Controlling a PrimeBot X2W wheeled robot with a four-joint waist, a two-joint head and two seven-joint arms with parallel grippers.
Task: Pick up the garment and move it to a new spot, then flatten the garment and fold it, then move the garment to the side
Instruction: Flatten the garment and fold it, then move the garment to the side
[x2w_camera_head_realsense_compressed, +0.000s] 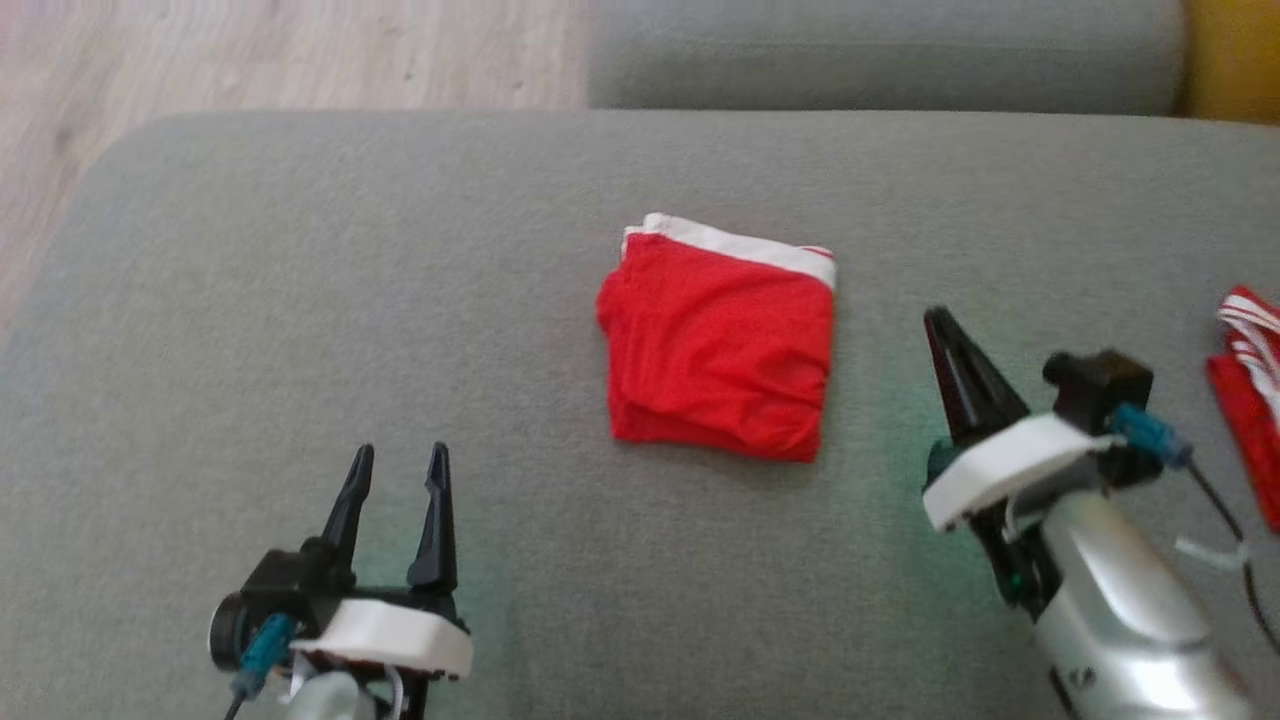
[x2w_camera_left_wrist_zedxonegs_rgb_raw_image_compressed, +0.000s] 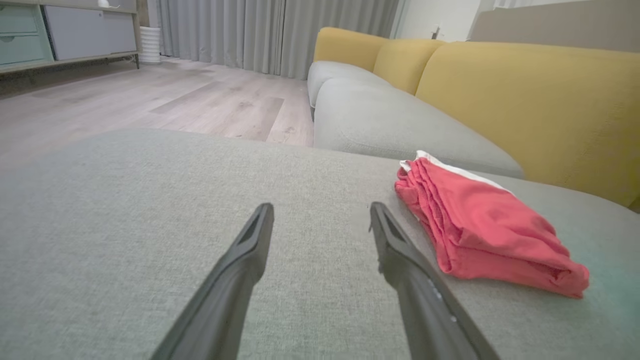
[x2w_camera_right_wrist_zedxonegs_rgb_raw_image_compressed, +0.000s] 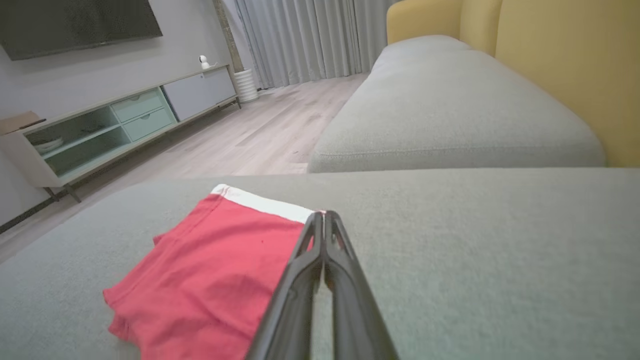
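The left tool (x2w_camera_head_realsense_compressed: 400, 452) hovers over the front-left part of the grey seat cushion (x2w_camera_head_realsense_compressed: 250, 250). Its 2 fingers are spread wide with nothing between them.

The garment (x2w_camera_head_realsense_compressed: 720, 350) is red with a white waistband and lies folded into a compact rectangle at the middle of the cushion. The waistband faces the far edge, and the garment touches neither tool.

The right tool (x2w_camera_head_realsense_compressed: 940, 322) sits near the garment's right edge. Its fingers are pressed together on nothing, with the tips aimed toward the far edge. A red-and-white striped cloth (x2w_camera_head_realsense_compressed: 1250, 390) lies at the cushion's right edge.

The folding looks finished, so the step in hand is probably shifting the stack aside. To do that well:
- The right tool should open first, then come in low at the garment's right edge.
- 1 finger should slide under the whole stack so that every layer is pinched together.
- In the left wrist view the garment's (x2w_camera_left_wrist_zedxonegs_rgb_raw_image_compressed: 490, 230) left edge shows several loose plies, so a grab there may peel off only the top layer.
- The lift should be just high enough to clear the cushion, with the stack carried level and set down flat.
- The set-down spot should stay clear of the striped cloth.

Count: 2 tools, 1 folded garment, 1 striped cloth, 2 grey seat cushions.
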